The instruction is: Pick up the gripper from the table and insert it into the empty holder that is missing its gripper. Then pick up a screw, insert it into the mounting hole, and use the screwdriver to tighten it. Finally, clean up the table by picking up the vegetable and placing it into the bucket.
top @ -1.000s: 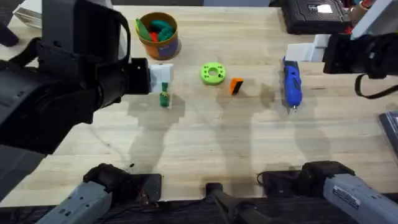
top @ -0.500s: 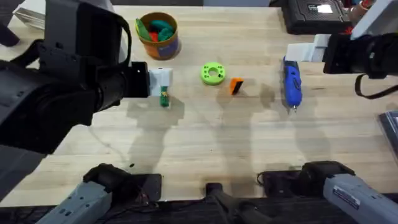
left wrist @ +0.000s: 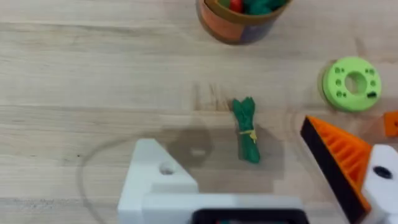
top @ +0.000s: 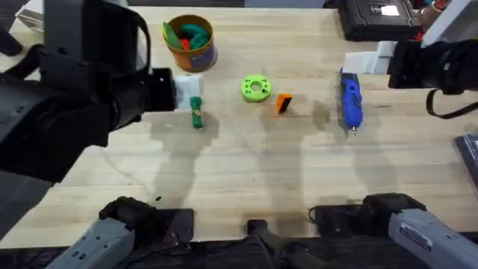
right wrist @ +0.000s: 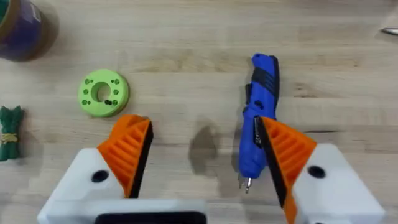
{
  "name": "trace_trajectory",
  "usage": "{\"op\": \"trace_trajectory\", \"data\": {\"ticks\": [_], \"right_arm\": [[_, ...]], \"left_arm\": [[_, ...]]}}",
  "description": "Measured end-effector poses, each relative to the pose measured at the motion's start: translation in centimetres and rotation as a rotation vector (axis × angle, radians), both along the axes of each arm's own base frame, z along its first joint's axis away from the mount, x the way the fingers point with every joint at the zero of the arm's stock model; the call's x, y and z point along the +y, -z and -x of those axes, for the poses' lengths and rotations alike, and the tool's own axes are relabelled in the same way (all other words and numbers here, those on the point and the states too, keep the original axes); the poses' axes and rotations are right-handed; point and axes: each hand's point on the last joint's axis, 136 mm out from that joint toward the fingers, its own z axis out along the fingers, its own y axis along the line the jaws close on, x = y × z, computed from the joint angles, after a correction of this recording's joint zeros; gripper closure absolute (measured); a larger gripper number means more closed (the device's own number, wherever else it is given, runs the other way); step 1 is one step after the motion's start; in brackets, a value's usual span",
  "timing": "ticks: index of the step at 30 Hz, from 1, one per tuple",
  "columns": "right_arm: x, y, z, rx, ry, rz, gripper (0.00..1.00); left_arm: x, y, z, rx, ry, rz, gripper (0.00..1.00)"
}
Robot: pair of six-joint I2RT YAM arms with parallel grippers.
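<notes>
Nothing done yet. On the table [top: 299,172], bucket [top: 191,41] near the far edge, screwdriver [top: 350,101] toward the right edge, vegetable [top: 196,112] and orange gripper [top: 284,102] mid-table. Holder [left wrist: 155,180] bare. Left gripper [left wrist: 261,180] and right gripper [right wrist: 202,162] wide, empty.

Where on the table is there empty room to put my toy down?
The wide bare strip of table nearer the arm bases is free. Farther back it is crowded: bucket, vegetable, green ring, small orange gripper, screwdriver.
</notes>
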Motion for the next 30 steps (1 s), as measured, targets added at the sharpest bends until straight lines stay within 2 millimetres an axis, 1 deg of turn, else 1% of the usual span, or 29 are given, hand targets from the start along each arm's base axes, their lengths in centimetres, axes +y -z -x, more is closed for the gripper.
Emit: {"op": "trace_trajectory", "data": {"ticks": [5,9,13,20,26,30], "right_arm": [[0.0,0.0,0.0,0.000,0.000,0.000,0.010],[0.0,0.0,0.0,0.000,0.000,0.000,0.011],[0.0,0.0,0.0,0.000,0.000,0.000,0.011],[0.0,0.0,0.0,0.000,0.000,0.000,0.011],[0.0,0.0,0.0,0.000,0.000,0.000,0.011],[0.0,0.0,0.0,0.000,0.000,0.000,0.010]], "left_arm": [[1.0,-1.5,-1.3,-0.101,-0.049,0.032,0.015],[2.1,-2.7,-1.0,-0.228,-0.084,0.069,0.015],[3.3,-2.4,-0.4,-0.314,-0.118,0.100,0.014],[4.8,-1.0,0.7,-0.454,-0.150,0.159,0.014],[5.5,-1.4,1.4,-0.622,-0.151,0.194,0.016],[5.6,-1.8,1.6,-0.719,-0.140,0.208,0.015]]}}
